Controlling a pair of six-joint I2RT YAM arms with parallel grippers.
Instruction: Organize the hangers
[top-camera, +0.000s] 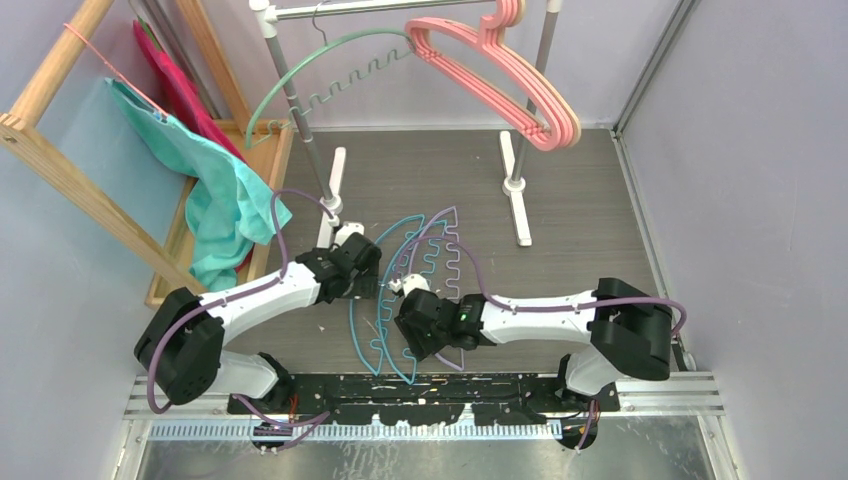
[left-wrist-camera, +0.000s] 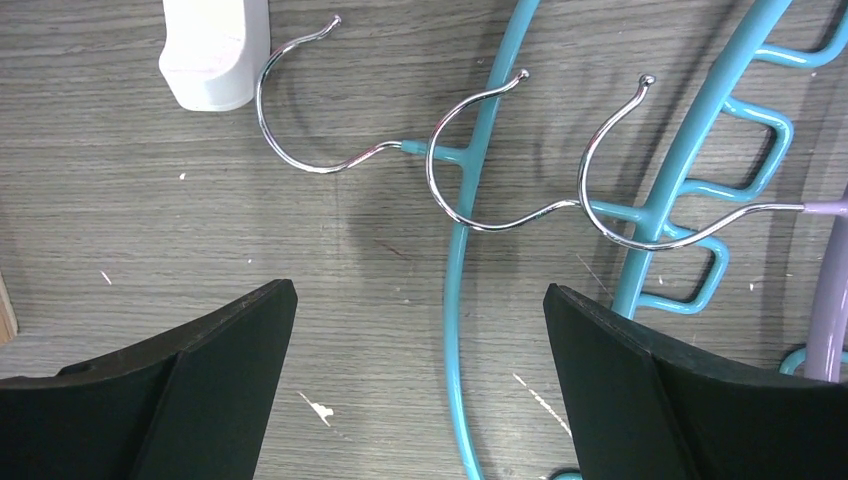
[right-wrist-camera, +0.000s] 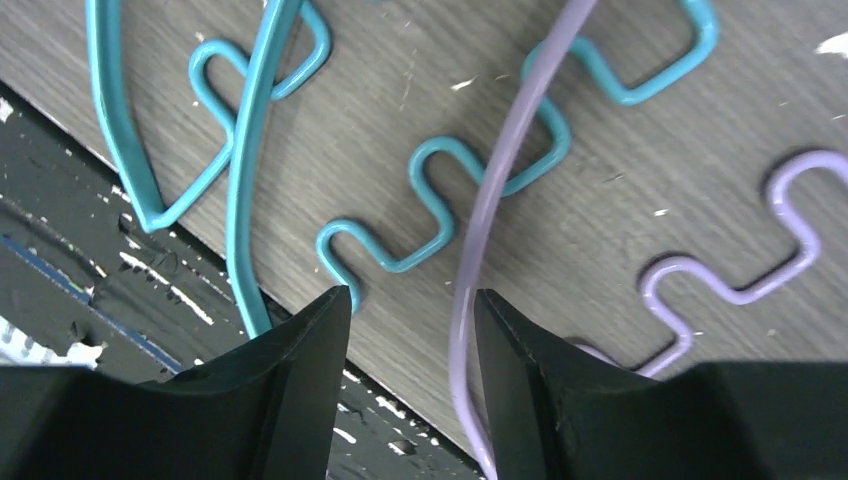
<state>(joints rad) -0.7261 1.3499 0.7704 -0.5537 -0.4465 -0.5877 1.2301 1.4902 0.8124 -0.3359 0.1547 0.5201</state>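
Grey wood-grain tabletop (left-wrist-camera: 150, 230) lies under the left tool (left-wrist-camera: 420, 380), jaws wide apart, with thin teal arched hangers (left-wrist-camera: 455, 300) between and ahead of them. Right tool (right-wrist-camera: 412, 330) is narrowly parted around a thin purple arched hanger (right-wrist-camera: 480, 250), not visibly clamping it.

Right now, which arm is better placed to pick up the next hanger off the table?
Probably the right. The right gripper already straddles the purple hanger, whose arch runs between its narrowly open fingers. The left gripper is open wide over a teal hanger's arch, short of the metal hooks.
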